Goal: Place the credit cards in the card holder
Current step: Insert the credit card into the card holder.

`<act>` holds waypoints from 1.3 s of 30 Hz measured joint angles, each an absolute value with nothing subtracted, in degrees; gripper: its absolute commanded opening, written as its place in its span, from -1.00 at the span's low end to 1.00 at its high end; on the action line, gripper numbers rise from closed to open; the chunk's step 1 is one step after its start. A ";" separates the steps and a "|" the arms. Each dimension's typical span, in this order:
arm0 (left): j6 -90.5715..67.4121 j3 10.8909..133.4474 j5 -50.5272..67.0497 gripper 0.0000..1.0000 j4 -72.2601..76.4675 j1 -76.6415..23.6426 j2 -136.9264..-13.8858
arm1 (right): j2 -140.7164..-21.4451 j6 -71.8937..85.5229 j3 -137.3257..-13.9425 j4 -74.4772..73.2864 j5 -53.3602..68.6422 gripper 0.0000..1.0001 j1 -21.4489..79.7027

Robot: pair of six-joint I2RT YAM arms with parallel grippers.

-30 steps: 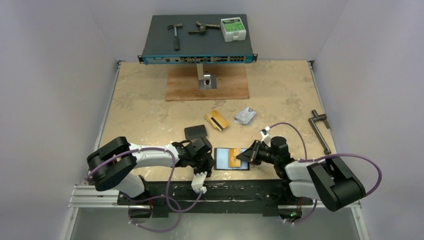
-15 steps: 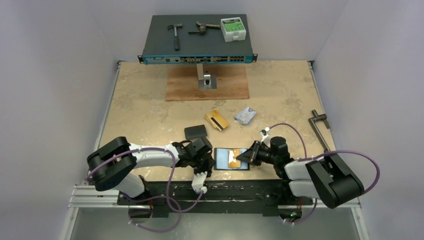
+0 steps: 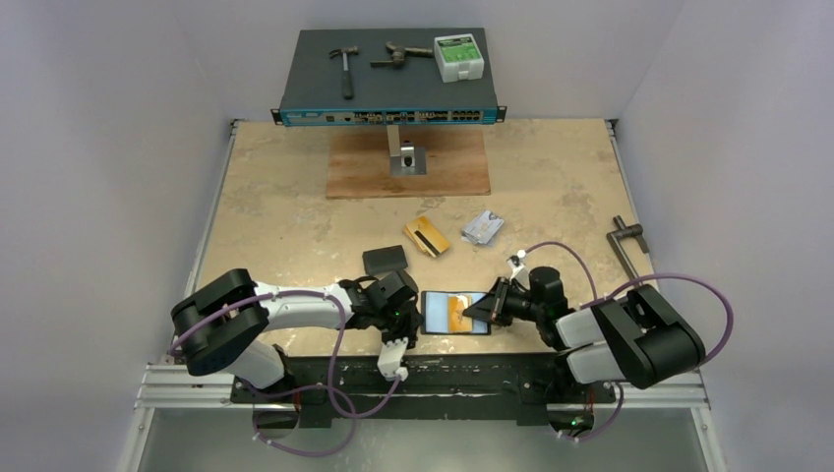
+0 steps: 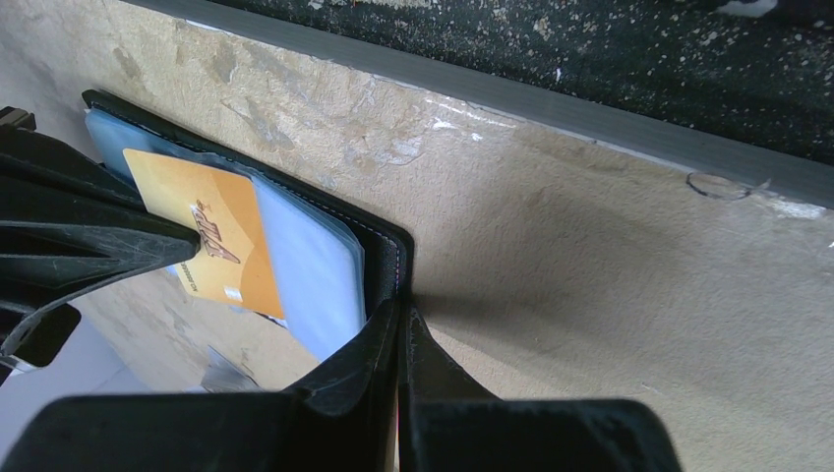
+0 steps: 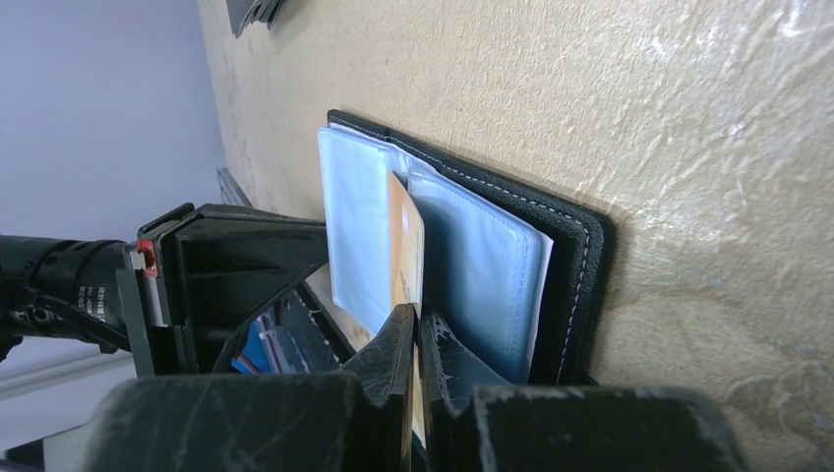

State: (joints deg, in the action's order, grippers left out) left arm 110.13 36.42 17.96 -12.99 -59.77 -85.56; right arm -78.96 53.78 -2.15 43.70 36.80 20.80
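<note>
The black card holder (image 3: 441, 329) lies open near the table's front edge, its clear pockets facing up. My left gripper (image 3: 414, 317) is shut on the holder's left cover edge (image 4: 391, 258). My right gripper (image 3: 483, 310) is shut on a gold-orange credit card (image 5: 404, 240). That card stands edge-on between two clear pockets and shows flat in the left wrist view (image 4: 211, 236). A second gold card with a dark stripe (image 3: 427, 236) and a silver-grey card (image 3: 483, 227) lie farther back on the table.
A plain black pouch (image 3: 385, 260) lies just behind the left gripper. A wooden board (image 3: 408, 164) with a metal stand carries a network switch (image 3: 388, 93) topped with tools. A metal crank handle (image 3: 629, 254) lies at the right. The table's front rail (image 4: 590, 118) runs close by.
The right arm's elbow has swung inward and its gripper has edged slightly left. About as much of the orange card shows over the holder. The left arm has not moved.
</note>
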 measured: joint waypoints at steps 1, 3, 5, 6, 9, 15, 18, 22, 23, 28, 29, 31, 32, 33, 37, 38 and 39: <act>110.13 36.42 17.96 -1.00 -12.99 -59.77 -85.58 | -79.26 53.63 -2.31 43.79 37.04 -1.00 20.75; 110.13 36.45 17.96 -1.00 -12.99 -59.77 -85.58 | -80.07 53.39 -2.63 43.94 37.39 -1.00 20.64; 110.13 36.45 17.96 -1.00 -12.99 -59.77 -85.58 | -80.88 53.19 -2.92 44.21 37.80 -1.00 20.56; 110.13 36.45 17.96 -1.00 -12.99 -59.77 -85.58 | -81.34 53.04 -3.16 44.34 38.13 -1.00 20.53; 110.13 36.45 17.96 -1.00 -12.99 -59.77 -85.60 | -82.41 52.66 -3.92 44.56 38.72 -1.00 20.56; 110.10 36.56 17.93 -1.00 -13.10 -59.77 -85.67 | -83.70 52.45 -4.38 45.39 39.18 -1.00 20.56; 110.10 36.67 17.93 -1.00 -13.19 -59.77 -85.71 | -83.74 52.45 -4.38 45.56 39.20 -1.00 20.56; 110.08 36.91 17.96 -1.00 -13.47 -59.77 -85.89 | -83.72 52.45 -4.38 45.76 38.94 -1.00 20.88; 110.08 36.95 17.93 -1.00 -13.50 -59.77 -85.91 | -83.66 52.45 -4.38 45.80 38.72 -1.00 21.08; 110.02 37.21 17.93 -1.00 -13.91 -59.79 -86.02 | -81.21 51.86 -4.71 43.88 36.25 -1.00 23.59; 110.00 37.23 17.93 -1.00 -13.96 -59.79 -86.02 | -80.55 51.51 -4.93 43.20 35.44 -1.00 24.25; 109.91 37.28 17.91 -1.00 -14.02 -59.81 -86.02 | -79.42 50.98 -5.15 41.98 34.26 -1.00 25.43; 109.89 37.30 17.91 -1.00 -14.02 -59.81 -86.02 | -78.96 50.83 -5.19 41.54 33.78 -1.00 25.89; 109.89 37.30 17.91 -1.00 -14.02 -59.81 -86.02 | -78.46 50.65 -5.30 40.88 32.91 -1.00 26.48; 109.62 37.30 17.91 -1.00 -14.02 -59.81 -86.02 | -77.58 50.09 -6.39 38.44 30.92 -0.80 28.23; 109.49 37.30 17.91 -1.00 -14.00 -59.83 -86.02 | -77.45 50.00 -6.59 37.85 30.57 -0.61 28.45; 109.43 37.30 17.91 -1.00 -14.00 -59.83 -86.02 | -77.30 49.95 -6.76 37.21 30.24 -0.43 28.62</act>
